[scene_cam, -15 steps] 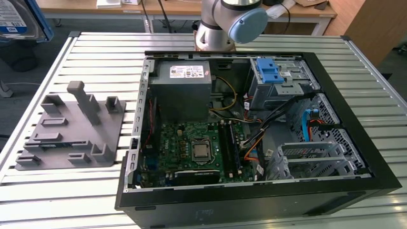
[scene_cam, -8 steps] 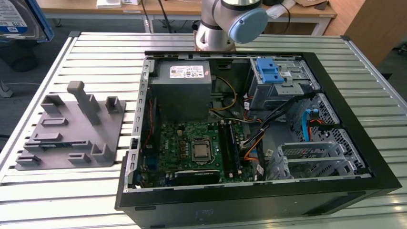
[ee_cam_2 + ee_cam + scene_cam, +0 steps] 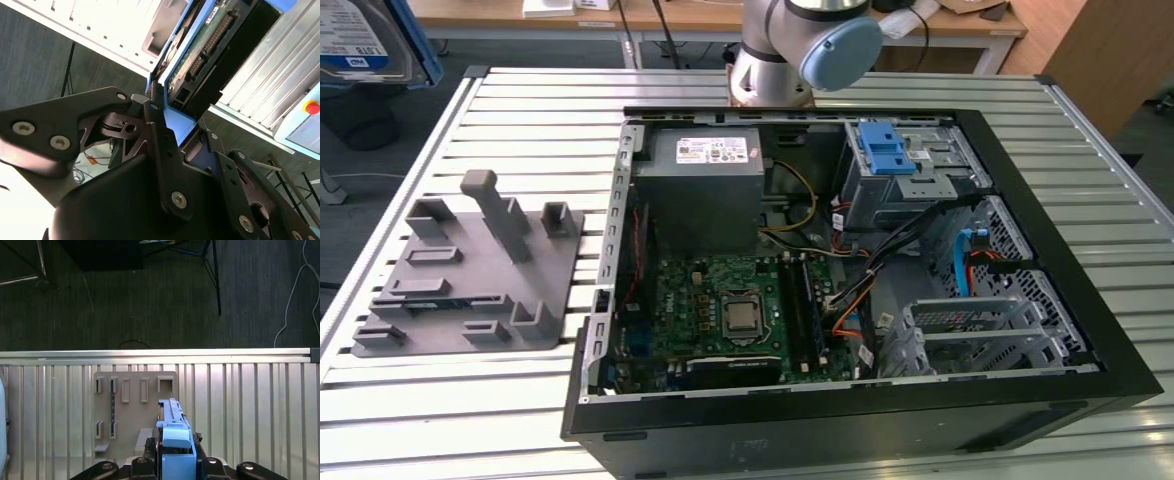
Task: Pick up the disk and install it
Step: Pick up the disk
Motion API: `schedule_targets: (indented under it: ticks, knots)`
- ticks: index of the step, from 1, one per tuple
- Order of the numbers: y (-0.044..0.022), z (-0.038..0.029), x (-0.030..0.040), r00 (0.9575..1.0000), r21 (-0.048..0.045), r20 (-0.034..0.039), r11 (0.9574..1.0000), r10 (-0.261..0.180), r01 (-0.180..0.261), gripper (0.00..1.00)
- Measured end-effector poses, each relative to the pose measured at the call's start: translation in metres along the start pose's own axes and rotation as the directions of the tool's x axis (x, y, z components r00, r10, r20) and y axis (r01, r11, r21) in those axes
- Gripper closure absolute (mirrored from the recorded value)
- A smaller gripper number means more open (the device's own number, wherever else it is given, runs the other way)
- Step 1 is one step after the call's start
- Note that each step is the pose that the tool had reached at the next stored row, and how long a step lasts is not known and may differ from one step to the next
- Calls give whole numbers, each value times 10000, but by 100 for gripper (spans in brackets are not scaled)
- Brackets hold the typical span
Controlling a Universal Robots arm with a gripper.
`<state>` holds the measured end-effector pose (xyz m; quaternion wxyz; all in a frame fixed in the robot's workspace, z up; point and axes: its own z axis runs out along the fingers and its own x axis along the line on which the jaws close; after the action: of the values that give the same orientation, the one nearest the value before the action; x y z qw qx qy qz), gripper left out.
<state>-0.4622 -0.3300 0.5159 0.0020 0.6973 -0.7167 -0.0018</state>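
Black gripper (image 3: 182,131) links sit closest to the lens in both wrist views, and the fingers (image 3: 156,131) are closed on the disk (image 3: 200,45), pinching its blue carrier frame from the two sides. We judge the frame is the chosen hold because it keeps the pads off the green circuit board and the connector, both of which lie bare in the second wrist view.

In the first wrist view the disk (image 3: 172,421) stands edge-on between the fingers, over the grey holder plate (image 3: 131,405) with its rows of slots. The plate rests on the slatted metal table (image 3: 260,410). We see no contact between the disk and the plate, so it looks carried rather than seated.

In the exterior view the disk (image 3: 360,40) shows at the upper corner on the exterior view's left, well apart from the open computer case (image 3: 827,430). The holder plate (image 3: 454,280) lies beside the case on the table (image 3: 454,420). Inside the case, the drive cage with a blue latch (image 3: 887,150) sits at the far side near the arm's base (image 3: 767,75).

Task state: pick looks done, install not yet done.
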Motion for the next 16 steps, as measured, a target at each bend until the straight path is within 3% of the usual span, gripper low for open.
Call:
schedule_targets:
  ticks: [16]
  knots:
    - [-110, -1, -3, 10000, 0, 0, 10000, 0, 0, 64]
